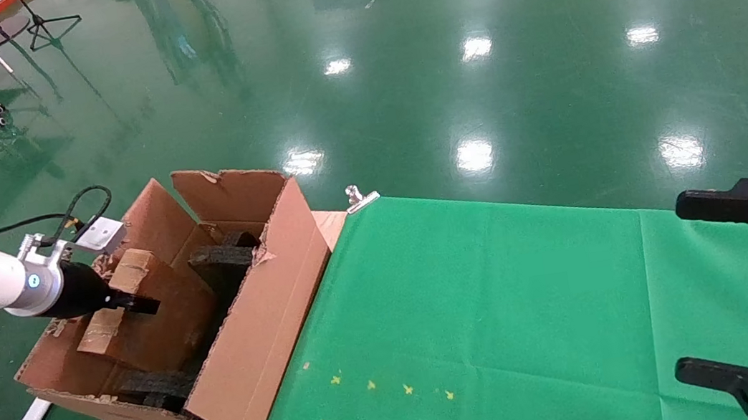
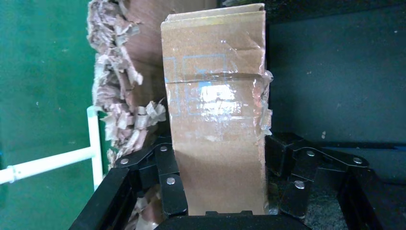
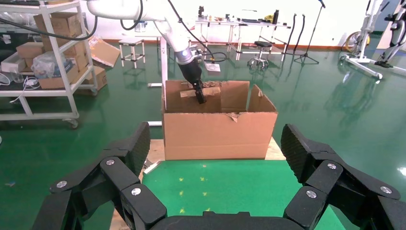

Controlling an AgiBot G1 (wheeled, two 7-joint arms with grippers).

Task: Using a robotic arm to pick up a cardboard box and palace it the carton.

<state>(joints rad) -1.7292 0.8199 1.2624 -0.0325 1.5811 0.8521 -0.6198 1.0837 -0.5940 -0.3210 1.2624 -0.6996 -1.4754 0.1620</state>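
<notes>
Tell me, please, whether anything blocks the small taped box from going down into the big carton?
Not that I can see. The left gripper holds the cardboard box over the carton, beside its ragged flap. Black foam pieces stand inside near it; whether they sit directly below is unclear.

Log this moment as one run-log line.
left gripper: shut on small brown taped cardboard box | position: inside large brown flapped carton | right gripper: open, idle over green cloth

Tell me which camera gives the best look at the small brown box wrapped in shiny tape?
The left wrist view: the small brown tape-wrapped cardboard box fills it, clamped by the left gripper. The head view shows it partly hidden over the large brown corrugated carton; the right wrist view shows only a distant sliver.
</notes>
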